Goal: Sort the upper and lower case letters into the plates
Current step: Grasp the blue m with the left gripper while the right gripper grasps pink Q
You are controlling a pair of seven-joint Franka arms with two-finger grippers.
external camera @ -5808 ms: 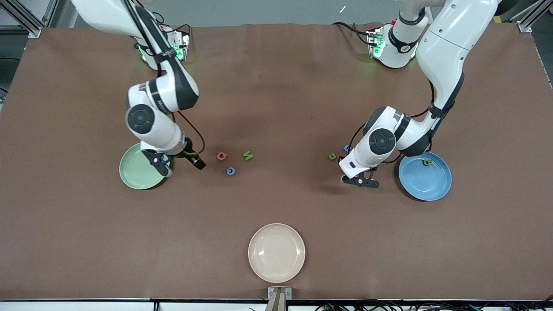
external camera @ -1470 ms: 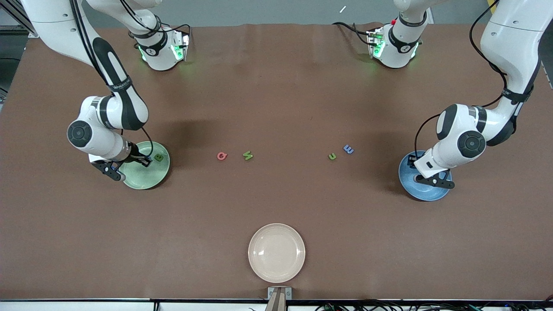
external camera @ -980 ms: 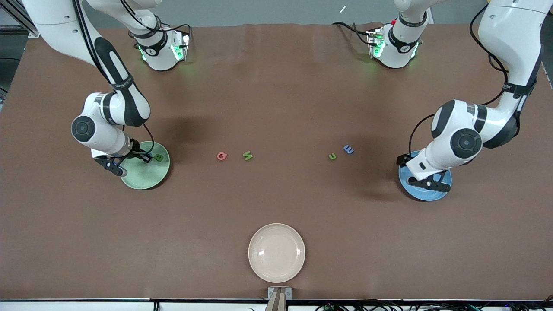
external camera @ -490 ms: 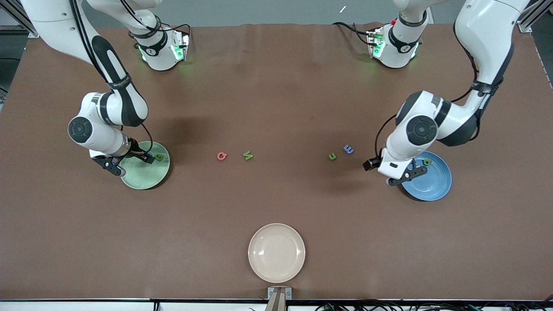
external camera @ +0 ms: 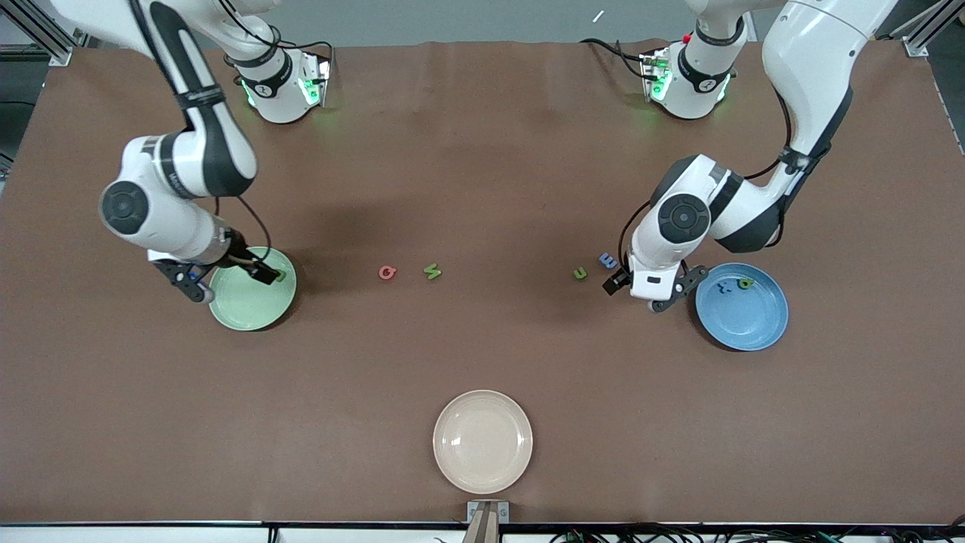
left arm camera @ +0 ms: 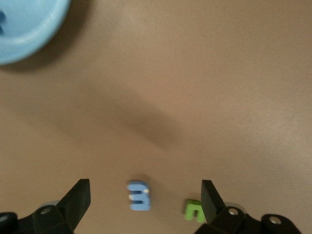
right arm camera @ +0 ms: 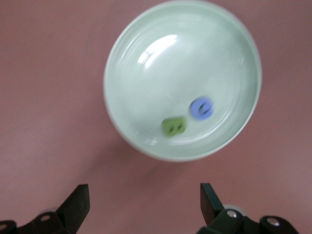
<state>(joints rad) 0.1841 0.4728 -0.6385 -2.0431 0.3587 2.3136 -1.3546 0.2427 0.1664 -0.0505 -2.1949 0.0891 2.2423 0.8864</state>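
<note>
White arms, black joints, black cables

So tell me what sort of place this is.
Probably a robotics lab bench: two arms bolted to a brown table, aluminium framing at its corners, and toy letters being sorted into a green plate and a blue plate.

The left gripper [left arm camera: 144,204] has left the blue plate [external camera: 742,307] and now hangs open over the bench above the blue letter [left arm camera: 139,195], with a green letter [left arm camera: 194,210] just beside it — two letters lie uncovered in that plate. The right gripper [right arm camera: 141,204] hangs open over the pale green plate [right arm camera: 126,58], where a blue round letter [right arm camera: 201,107] now lies beside the green one [right arm camera: 173,126].
</note>
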